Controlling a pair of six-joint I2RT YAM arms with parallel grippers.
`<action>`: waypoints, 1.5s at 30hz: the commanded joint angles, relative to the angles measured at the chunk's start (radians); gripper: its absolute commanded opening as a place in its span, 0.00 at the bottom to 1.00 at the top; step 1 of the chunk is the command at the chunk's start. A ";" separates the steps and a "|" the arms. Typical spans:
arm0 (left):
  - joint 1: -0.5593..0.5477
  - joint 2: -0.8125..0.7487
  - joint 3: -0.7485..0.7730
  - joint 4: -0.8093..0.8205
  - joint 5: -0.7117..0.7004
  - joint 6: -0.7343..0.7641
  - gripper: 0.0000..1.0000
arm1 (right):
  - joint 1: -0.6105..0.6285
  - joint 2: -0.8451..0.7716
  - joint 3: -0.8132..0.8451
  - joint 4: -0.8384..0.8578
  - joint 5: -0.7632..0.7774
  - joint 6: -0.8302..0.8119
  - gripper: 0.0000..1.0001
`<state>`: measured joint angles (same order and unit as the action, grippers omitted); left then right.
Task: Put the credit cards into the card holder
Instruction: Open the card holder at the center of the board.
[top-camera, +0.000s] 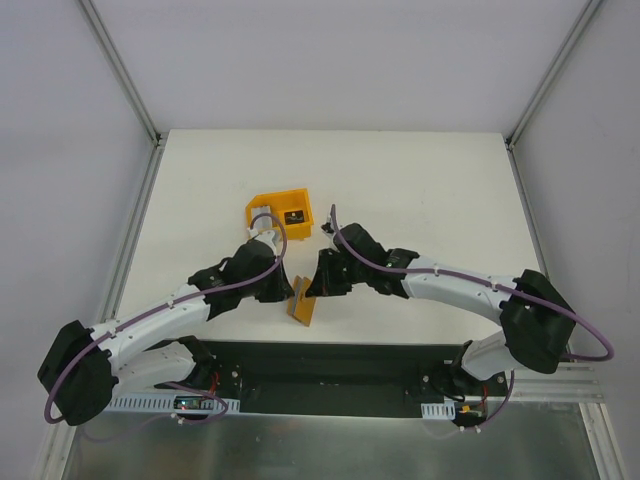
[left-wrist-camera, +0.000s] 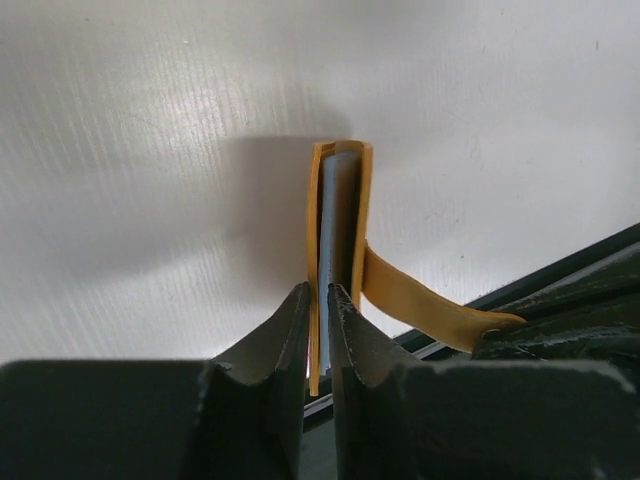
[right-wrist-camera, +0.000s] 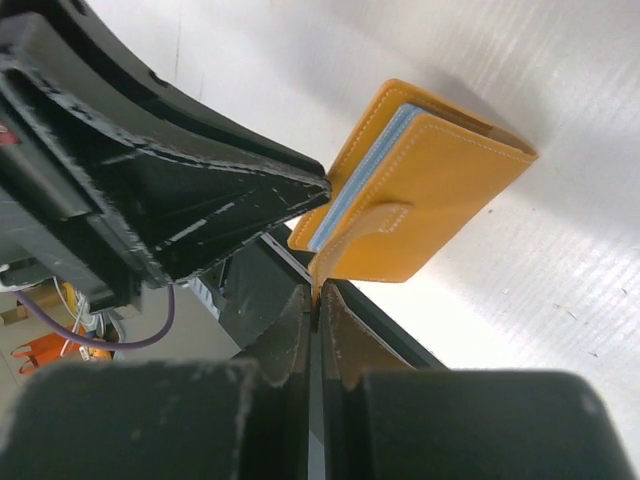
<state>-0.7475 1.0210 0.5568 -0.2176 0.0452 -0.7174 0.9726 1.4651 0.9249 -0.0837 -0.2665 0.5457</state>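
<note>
The orange-tan card holder (top-camera: 301, 303) hangs on edge just above the table's near edge, between my two grippers. It is nearly folded, and its pale grey inside (left-wrist-camera: 338, 210) shows between the covers. My left gripper (left-wrist-camera: 318, 290) is shut on the left cover and the pale layer behind it. Its dark body (right-wrist-camera: 150, 190) fills the left of the right wrist view. My right gripper (right-wrist-camera: 318, 292) is shut on the end of the snap tab (right-wrist-camera: 355, 240), which runs out from the holder (right-wrist-camera: 440, 190). A dark credit card (top-camera: 293, 216) and a pale one (top-camera: 263, 214) lie in the bin.
A yellow-orange plastic bin (top-camera: 300, 197) stands on the white table (top-camera: 420, 190) just beyond the left wrist. The black base rail (top-camera: 330, 365) runs along the table's near edge, directly under the held holder. Metal frame posts stand at the far corners.
</note>
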 joint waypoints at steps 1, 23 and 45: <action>-0.009 0.001 -0.003 0.069 0.034 -0.004 0.10 | -0.005 -0.029 -0.030 0.007 0.006 0.002 0.01; -0.009 -0.171 -0.259 0.093 0.015 -0.215 0.41 | 0.047 -0.114 -0.089 -0.172 -0.086 -0.092 0.01; -0.190 -0.165 -0.230 0.098 -0.084 -0.341 0.42 | 0.080 -0.169 -0.132 -0.165 0.045 -0.093 0.47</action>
<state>-0.9306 0.8410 0.2802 -0.1284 0.0067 -1.0557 1.0630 1.3457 0.7422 -0.1925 -0.2501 0.5369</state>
